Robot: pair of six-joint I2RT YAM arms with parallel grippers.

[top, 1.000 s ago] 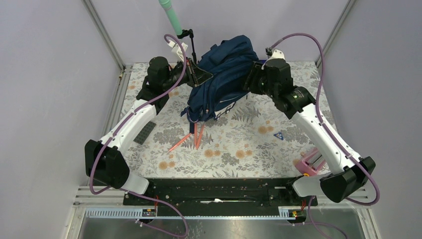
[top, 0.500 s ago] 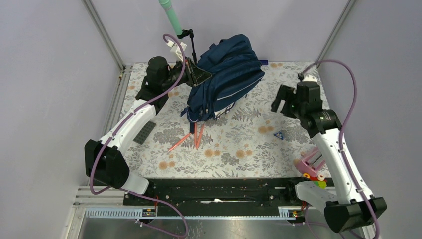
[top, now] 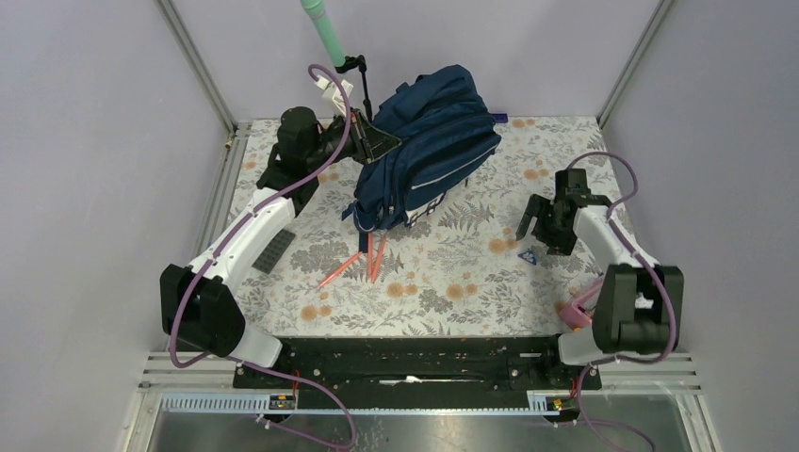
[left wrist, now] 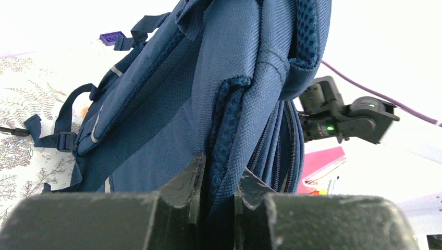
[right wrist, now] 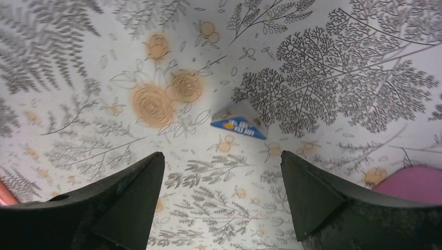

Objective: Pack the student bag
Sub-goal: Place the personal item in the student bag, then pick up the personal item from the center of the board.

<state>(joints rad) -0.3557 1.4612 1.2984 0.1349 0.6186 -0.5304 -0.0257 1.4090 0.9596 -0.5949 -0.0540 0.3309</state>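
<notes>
Item, left gripper [left wrist: 219, 179]: jaws drawn narrow, pinched on a padded, mesh-edged fold of the student bag [top: 429, 141]. The navy fabric runs up between the two fingers and fills most of what lies ahead of this hand.

Item, student bag: navy, with pale reflective strips, held up on a tilt from the left gripper. Its bulk is ahead of that hand and off to its left. A strap with buckle [left wrist: 62, 139] hangs low on the same side. The bag is well apart from the other hand.

Item, purple block [left wrist: 112, 37]: small, beyond the bag, far ahead and left of the left gripper.

Item, right gripper [right wrist: 221, 161]: jaws spread wide, with nothing between them, pointing down over the floral table cover [top: 452, 282].

Item, blue triangular piece [right wrist: 241, 122]: flat on the cover, just ahead of the right gripper and between the lines of its two fingers, touching neither.

Item, pink object [right wrist: 417, 182]: at the outer side of the right gripper's right-hand finger, only partly seen.

Item, orange-red sticks [top: 363, 259]: a few thin ones on the cover by the bag's lower end, nearer the left gripper than the right.

Item, dark flat block [top: 276, 250]: on the cover beside the left forearm, behind that hand.
</notes>
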